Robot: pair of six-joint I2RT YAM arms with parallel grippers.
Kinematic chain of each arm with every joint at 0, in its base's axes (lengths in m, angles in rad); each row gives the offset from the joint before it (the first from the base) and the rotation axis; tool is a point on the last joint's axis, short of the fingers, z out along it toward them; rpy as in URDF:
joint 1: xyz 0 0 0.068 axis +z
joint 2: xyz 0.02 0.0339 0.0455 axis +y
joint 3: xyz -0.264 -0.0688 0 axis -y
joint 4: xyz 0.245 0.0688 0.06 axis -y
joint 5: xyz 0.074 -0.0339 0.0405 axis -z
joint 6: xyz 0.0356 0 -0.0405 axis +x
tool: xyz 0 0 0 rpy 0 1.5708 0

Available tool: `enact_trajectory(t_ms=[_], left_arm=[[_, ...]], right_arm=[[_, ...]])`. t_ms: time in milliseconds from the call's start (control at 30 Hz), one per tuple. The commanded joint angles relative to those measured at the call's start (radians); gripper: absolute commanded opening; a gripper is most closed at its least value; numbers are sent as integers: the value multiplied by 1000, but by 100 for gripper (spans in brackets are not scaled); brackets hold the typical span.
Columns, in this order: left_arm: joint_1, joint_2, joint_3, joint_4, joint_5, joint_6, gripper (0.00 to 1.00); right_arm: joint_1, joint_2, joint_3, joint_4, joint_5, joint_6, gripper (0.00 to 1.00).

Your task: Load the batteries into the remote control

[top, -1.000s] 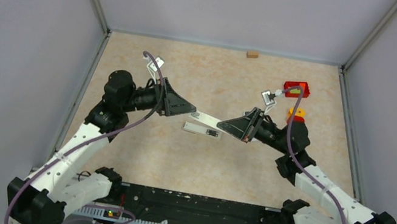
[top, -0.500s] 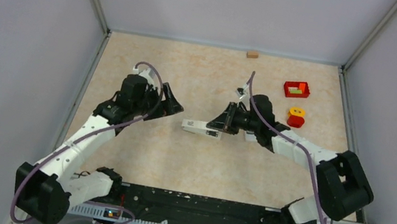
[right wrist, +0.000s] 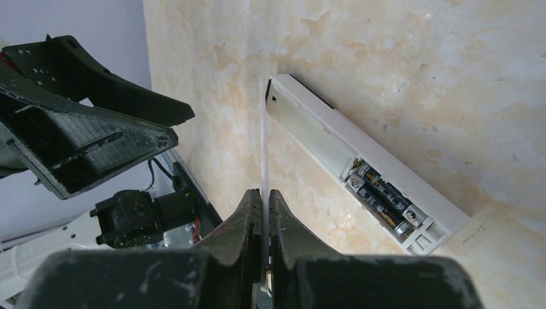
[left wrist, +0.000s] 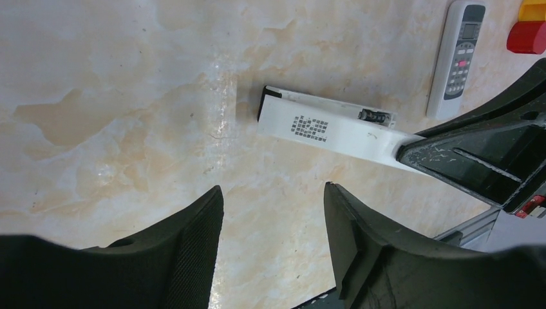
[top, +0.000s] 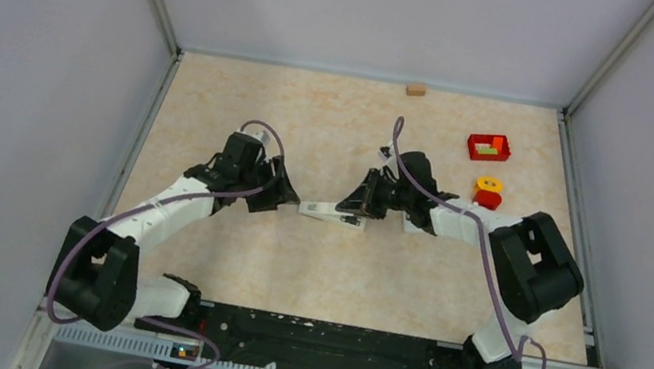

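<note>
Right wrist, clearest: batteries (right wrist: 383,196), apparently two, inside open white casing (right wrist: 309,129).

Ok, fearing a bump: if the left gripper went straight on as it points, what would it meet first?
Likely the labelled end of the white bar, just ahead of the left gripper, jaws open; depth is unclear, so perhaps the tabletop first.

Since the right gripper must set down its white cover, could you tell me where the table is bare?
Bare: the broad table strip between the long white bar and the arm bases, and the far-left corner. Crowded: around that bar, and the right side by the red tray and red-and-yellow block.
</note>
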Motion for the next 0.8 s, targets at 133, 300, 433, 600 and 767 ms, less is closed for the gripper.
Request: enact_trajectory(t_ms=[133, 300, 433, 600, 767], left_arm=[[2, 68, -24, 120, 63, -11, 61], [2, 83, -23, 128, 65, -11, 61], [2, 86, -26, 128, 60, -9, 61], [2, 93, -33, 132, 57, -9, 60], [2, 105, -31, 138, 57, -8, 57]], right_arm=[[-43, 24, 24, 62, -51, 38, 0], [-49, 0, -19, 201, -123, 110, 0], [-54, -18, -39, 229, -123, 140, 0], [-63, -31, -66, 214, -87, 153, 0], [-70, -28, -80, 171, -68, 145, 0]])
